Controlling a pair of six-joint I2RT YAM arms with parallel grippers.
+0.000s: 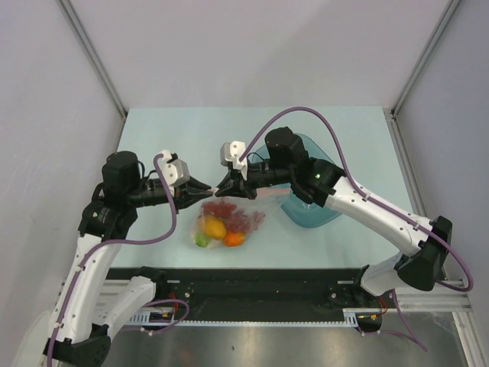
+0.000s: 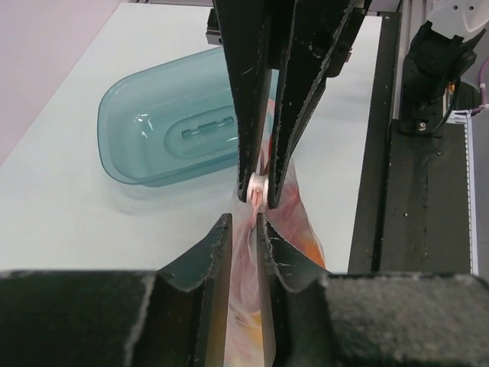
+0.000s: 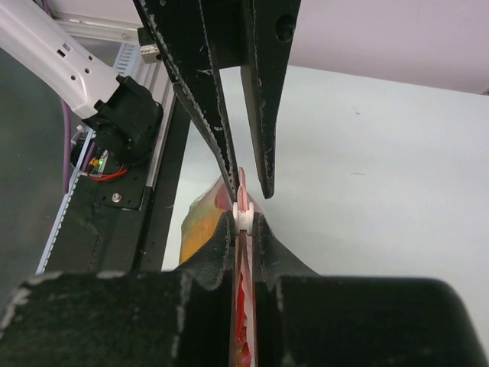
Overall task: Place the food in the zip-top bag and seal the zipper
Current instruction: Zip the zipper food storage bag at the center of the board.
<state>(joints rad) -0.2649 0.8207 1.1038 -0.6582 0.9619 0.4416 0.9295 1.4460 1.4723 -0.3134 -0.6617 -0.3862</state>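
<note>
Right jaws clenched, left jaws still slightly open on thin pink zipper (image 3: 241,187), floppy clear bag (image 1: 256,218) hanging below

Between your black jaws: pink-red zipper (image 3: 241,187) with white slider (image 3: 244,220). Below them, clear bag (image 1: 256,219) shows yellow, orange, green and dark red food (image 1: 216,227). Beyond them, your bowl (image 2: 153,130) is translucent teal.

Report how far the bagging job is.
Done: the food sits inside the zip-top bag; the blue bowl looks empty. In hand: the right pincer clamps the zipper at its slider; the left pincer straddles the mouth. Left: drawing the slider along the mouth; how much is sealed is unclear.
</note>
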